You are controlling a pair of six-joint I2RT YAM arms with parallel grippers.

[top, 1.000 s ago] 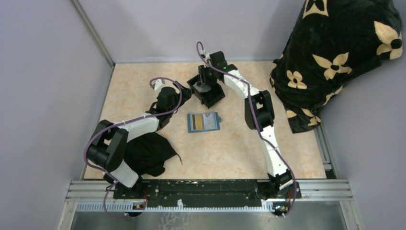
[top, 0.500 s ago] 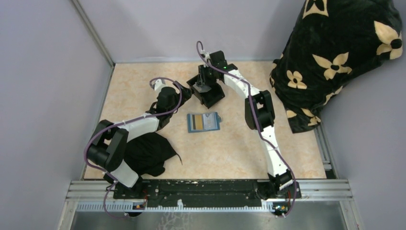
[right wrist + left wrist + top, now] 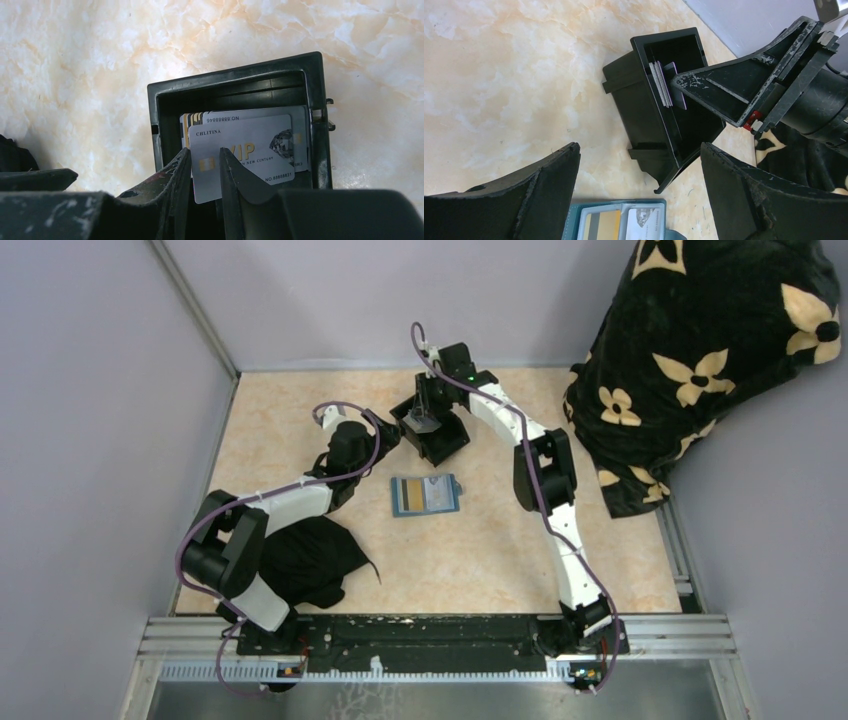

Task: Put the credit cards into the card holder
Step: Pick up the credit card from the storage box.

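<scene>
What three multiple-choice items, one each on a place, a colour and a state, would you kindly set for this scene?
1. Where is the VIP card?
A) upright in the black tray
B) flat on the table
C) on the blanket

2. What colour is the card holder?
A) red
B) white
C) teal-blue

3. How is the left gripper?
A) shut on a card
B) open, holding nothing
C) shut on the tray wall

Key:
1 A: the right wrist view shows it standing inside the tray's walls.
2 C: its teal border shows around the cards in it.
3 B: its fingers stand wide apart and grip nothing.
</scene>
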